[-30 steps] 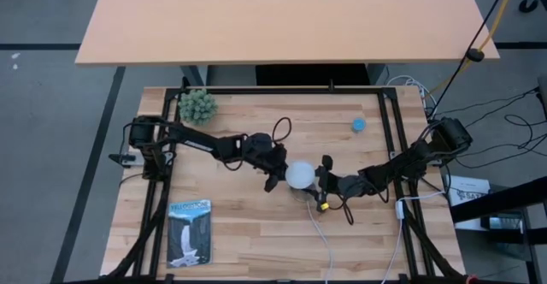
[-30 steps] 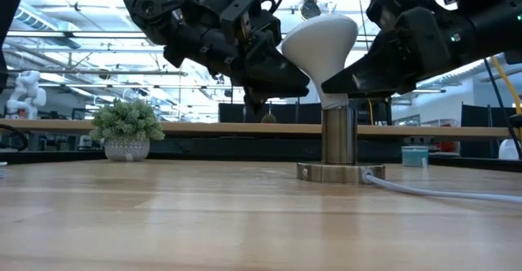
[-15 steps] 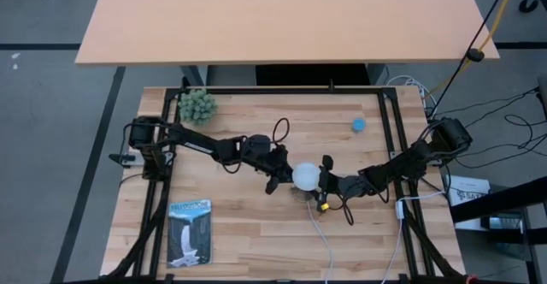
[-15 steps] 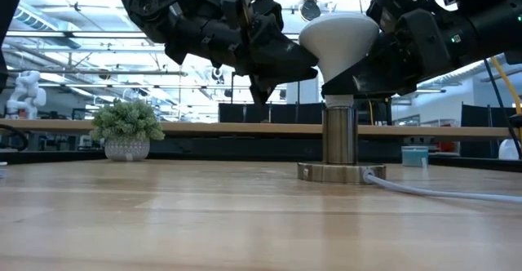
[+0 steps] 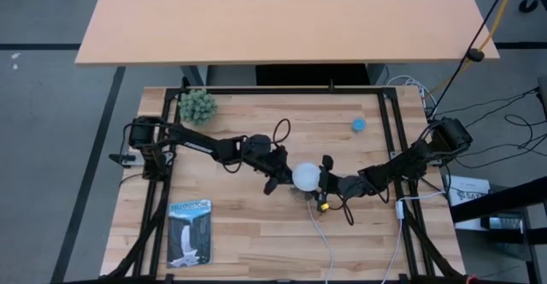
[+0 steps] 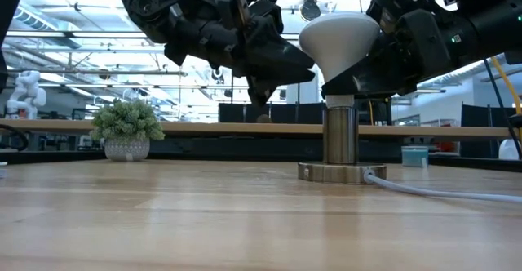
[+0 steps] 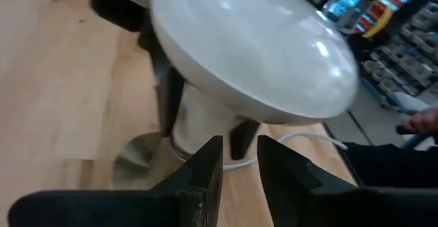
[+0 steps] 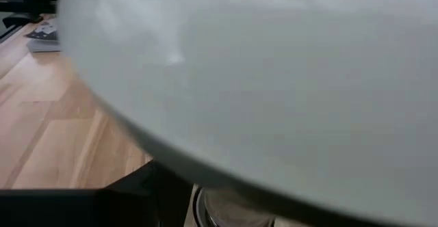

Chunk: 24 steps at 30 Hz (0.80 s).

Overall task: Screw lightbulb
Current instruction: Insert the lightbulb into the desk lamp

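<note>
Right gripper [image 6: 347,79] sits against the lightbulb [image 6: 338,36] from the cone side, its dark fingers reaching in under the dome, but whether they pinch the bulb or merely flank it cannot be told from these views. Left gripper [image 7: 239,160] hovers just beside the bulb on the opposite side; the left wrist view shows its 2 fingers [image 7: 205,165] nearly pressed together with only a thin gap, gripping nothing.

The lightbulb stands dome-up on the silvery socket [image 6: 339,136], its neck entering the post's mouth, with the white cord [image 6: 440,193] trailing off the base across the table [image 5: 256,233]. From above, the dome [image 5: 305,177] lies right between both grippers.

To do this step well, the bulb's axis probably needs to stay in line with the post, since a tilted bulb could cross-thread. Turning gently with light downward pressure seems wise, and the free left gripper could steady the socket so the base doesn't spin or slide.
</note>
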Available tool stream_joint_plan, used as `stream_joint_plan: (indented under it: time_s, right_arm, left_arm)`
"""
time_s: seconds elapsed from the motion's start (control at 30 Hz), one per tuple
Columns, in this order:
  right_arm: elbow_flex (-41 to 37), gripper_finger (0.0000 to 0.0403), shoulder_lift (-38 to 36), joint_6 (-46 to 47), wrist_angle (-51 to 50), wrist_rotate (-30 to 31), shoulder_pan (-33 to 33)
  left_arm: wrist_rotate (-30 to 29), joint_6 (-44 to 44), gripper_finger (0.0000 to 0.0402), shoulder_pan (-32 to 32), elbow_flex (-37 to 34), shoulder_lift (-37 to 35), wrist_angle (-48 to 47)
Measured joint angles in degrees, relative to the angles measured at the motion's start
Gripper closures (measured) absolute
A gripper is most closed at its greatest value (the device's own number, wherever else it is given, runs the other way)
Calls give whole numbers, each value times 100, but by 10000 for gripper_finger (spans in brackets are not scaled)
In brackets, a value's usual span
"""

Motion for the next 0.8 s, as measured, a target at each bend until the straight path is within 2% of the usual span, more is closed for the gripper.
stream_joint_plan:
  time_s: [0.2,0.67,0.8]
  right_arm:
    - [0,190,0,0,-2,0,0]
    - [2,190,0,0,2,0,0]
    - [2,190,0,0,2,-2,0]
  left_arm:
    - [63,85,306,-177,0,0,1]
    - [-676,607,306,-307,0,0,127]
    - [-1057,658,306,-280,0,0,114]
